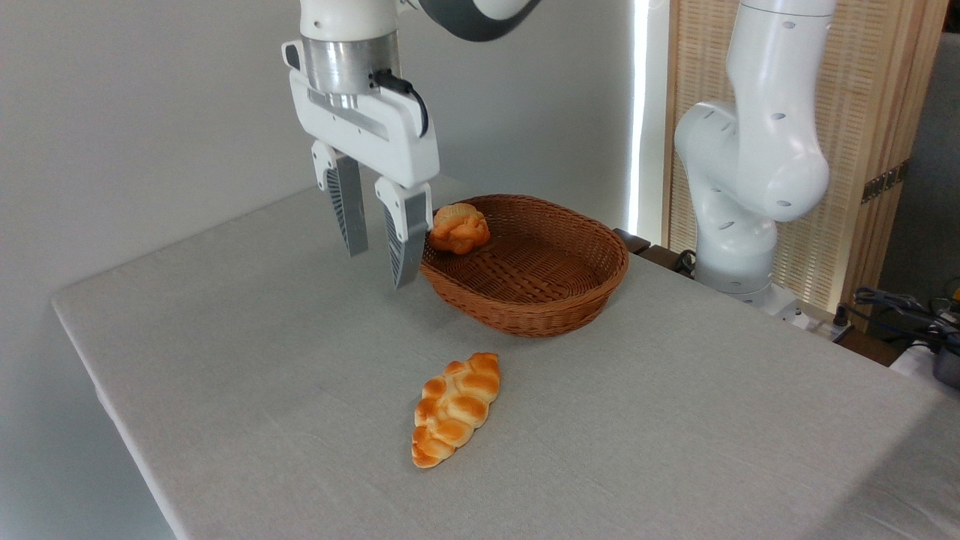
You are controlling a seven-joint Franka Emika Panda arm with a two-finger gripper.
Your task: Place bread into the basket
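One finger (406, 232) of the hand (379, 266) hides the basket (540, 300) rim.

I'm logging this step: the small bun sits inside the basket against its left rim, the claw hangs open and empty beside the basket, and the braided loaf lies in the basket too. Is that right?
Not quite. In the camera view the braided loaf lies on the table, in front of the basket, not in it. The rest holds: the small bun is inside against the left rim, and the claw hangs open and empty beside the basket.
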